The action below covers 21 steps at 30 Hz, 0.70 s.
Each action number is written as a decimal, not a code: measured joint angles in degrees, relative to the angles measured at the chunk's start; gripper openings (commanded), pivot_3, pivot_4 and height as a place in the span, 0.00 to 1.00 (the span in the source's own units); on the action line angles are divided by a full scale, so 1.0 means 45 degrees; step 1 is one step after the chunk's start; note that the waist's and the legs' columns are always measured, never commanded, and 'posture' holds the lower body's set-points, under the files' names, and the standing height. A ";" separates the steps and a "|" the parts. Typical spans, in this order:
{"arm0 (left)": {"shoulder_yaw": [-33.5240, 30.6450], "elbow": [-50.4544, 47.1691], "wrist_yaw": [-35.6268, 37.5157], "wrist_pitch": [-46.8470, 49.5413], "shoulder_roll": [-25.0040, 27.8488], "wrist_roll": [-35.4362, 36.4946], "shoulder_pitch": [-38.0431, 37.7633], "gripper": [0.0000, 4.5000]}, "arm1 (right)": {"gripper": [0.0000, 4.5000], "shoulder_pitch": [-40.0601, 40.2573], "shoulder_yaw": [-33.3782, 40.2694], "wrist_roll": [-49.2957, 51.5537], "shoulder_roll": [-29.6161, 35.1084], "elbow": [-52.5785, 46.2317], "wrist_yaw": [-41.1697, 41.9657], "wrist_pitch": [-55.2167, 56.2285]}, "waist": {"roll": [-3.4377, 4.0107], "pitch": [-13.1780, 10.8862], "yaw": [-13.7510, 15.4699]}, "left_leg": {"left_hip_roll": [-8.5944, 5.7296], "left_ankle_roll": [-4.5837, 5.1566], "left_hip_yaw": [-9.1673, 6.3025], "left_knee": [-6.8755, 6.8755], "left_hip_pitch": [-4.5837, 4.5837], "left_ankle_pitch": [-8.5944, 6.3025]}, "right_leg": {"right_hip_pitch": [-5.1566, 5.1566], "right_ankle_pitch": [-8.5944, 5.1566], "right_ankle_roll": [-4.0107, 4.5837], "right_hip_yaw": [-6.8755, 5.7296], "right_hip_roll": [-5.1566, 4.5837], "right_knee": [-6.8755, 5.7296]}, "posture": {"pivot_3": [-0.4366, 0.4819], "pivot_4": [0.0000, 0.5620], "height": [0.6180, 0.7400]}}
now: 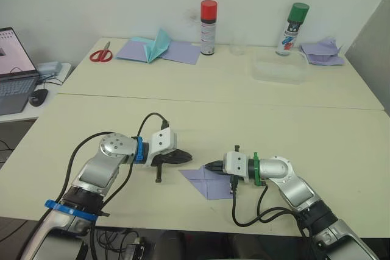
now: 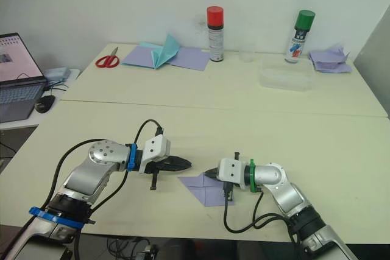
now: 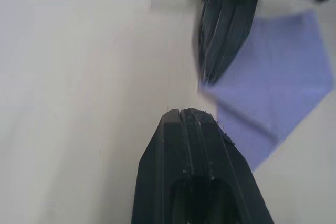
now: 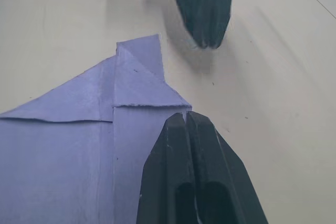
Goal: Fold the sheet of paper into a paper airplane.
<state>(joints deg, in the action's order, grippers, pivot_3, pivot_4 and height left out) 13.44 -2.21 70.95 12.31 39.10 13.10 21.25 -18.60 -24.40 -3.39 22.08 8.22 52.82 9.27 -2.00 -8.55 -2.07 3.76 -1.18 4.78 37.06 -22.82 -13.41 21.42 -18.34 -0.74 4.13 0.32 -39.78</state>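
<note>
The lavender sheet of paper [image 1: 210, 186] lies flat near the table's front edge, folded into a pointed shape with layered triangular flaps [image 4: 139, 85]. My right gripper [image 1: 208, 165] is shut, and its tip rests over the paper's upper edge near a folded corner. My left gripper [image 1: 186, 158] is also shut and holds nothing. It hovers just left of the paper's pointed corner, a short gap from the right gripper's tip. The two grippers point at each other. In the left wrist view the paper [image 3: 273, 93] lies beyond the shut fingers.
At the table's back lie a teal paper plane [image 1: 157, 45] on flat lavender sheets [image 1: 183, 53], red scissors [image 1: 101, 54], two spray cans [image 1: 208, 27] [image 1: 293, 28], a clear plastic container [image 1: 279, 71] and a crumpled lavender pile [image 1: 323, 52]. A laptop [image 1: 12, 71] sits on the left.
</note>
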 measured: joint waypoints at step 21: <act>0.1686 0.0547 -0.0892 -0.2297 -0.0255 -0.1727 -0.0887 0.00 | 0.01 0.0905 0.1136 0.3314 0.0883 -0.2419 0.1801 -0.2607 | 0.0004 0.0035 0.0072 | -0.0019 0.0003 -0.0021 -0.0021 0.0002 0.0000 | -0.0062 0.0002 0.0005 -0.0008 -0.0067 0.0141 | 0.48 0.27 1.00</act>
<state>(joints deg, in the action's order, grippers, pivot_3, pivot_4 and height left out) 21.03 0.25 66.94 1.97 37.95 5.32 17.26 -14.53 -19.29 11.52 26.06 -2.67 60.92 -2.46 -1.99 -8.40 -1.74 3.67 -1.17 4.69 36.96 -22.81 -13.41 21.14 -18.33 -0.72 4.10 0.02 -39.14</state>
